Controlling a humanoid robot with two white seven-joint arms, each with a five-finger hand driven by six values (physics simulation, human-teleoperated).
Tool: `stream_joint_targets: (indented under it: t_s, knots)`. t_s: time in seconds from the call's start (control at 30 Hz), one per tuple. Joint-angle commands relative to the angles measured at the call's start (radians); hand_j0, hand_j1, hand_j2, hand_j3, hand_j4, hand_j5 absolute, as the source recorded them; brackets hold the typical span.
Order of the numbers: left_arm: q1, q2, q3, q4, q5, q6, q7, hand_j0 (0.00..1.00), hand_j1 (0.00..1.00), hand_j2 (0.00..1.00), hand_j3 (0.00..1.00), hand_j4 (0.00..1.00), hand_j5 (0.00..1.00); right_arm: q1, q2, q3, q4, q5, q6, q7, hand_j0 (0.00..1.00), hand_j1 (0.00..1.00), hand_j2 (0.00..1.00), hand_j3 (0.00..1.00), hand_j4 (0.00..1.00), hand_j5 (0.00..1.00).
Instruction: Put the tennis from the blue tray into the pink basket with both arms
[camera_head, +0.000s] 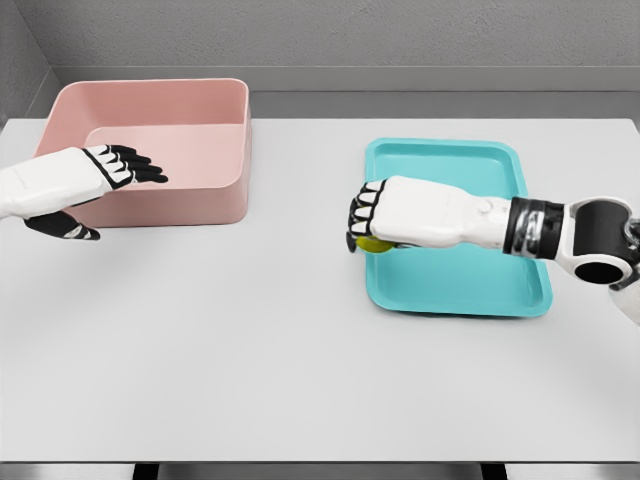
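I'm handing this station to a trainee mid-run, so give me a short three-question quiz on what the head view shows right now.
1. True or false: the tennis ball already lies in the pink basket.
2. Which robot hand is closed around the ball? A) the left robot hand B) the right robot hand C) neither
3. Fill in: the right robot hand and ball are at the ______ edge of the blue tray, the side nearer the basket.

Key
1. False; the ball is under the right robot hand at the tray.
2. B; the left robot hand is open, in front of the basket.
3. Left.
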Motion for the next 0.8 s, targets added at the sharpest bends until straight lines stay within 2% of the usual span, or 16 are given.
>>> stream_joint_targets:
  t_s: [0.0, 0.27, 0.47, 0.6, 0.67, 0.77]
  knots:
    - [0.0, 0.001, 0.001, -0.007, 0.007, 0.001, 0.001, 1.0, 1.0, 1.0, 1.0, 1.0, 1.0, -0.002, 0.029, 0.0, -0.001, 0.008, 0.002, 0.001, 0.5, 0.5, 0.5, 0.5, 0.5, 0.5]
    - [0.0, 0.002, 0.001, -0.01, 0.007, 0.001, 0.001, 1.0, 1.0, 1.0, 1.0, 1.0, 1.0, -0.002, 0.116, 0.006, 0.002, 0.055, 0.002, 0.026, 0.49, 0.49, 0.49, 0.49, 0.49, 0.49]
    - [0.0, 0.002, 0.001, -0.008, 0.005, 0.001, 0.001, 1.0, 1.0, 1.0, 1.0, 1.0, 1.0, -0.002, 0.176, 0.043, 0.019, 0.098, 0.002, 0.026, 0.49, 0.49, 0.49, 0.49, 0.49, 0.49]
    - [0.0, 0.002, 0.001, -0.008, 0.005, 0.001, 0.001, 1.0, 1.0, 1.0, 1.0, 1.0, 1.0, -0.002, 0.198, 0.045, 0.04, 0.114, 0.002, 0.027, 0.49, 0.49, 0.49, 0.49, 0.49, 0.49]
    - [0.0, 0.002, 0.001, -0.008, 0.007, 0.001, 0.001, 1.0, 1.0, 1.0, 1.0, 1.0, 1.0, -0.002, 0.219, 0.051, 0.08, 0.123, 0.002, 0.026, 0.49, 0.49, 0.49, 0.49, 0.49, 0.49]
    - [0.0, 0.002, 0.001, -0.008, 0.005, 0.001, 0.001, 1.0, 1.0, 1.0, 1.0, 1.0, 1.0, -0.003, 0.242, 0.063, 0.101, 0.135, 0.002, 0.026, 0.49, 0.49, 0.49, 0.49, 0.49, 0.49]
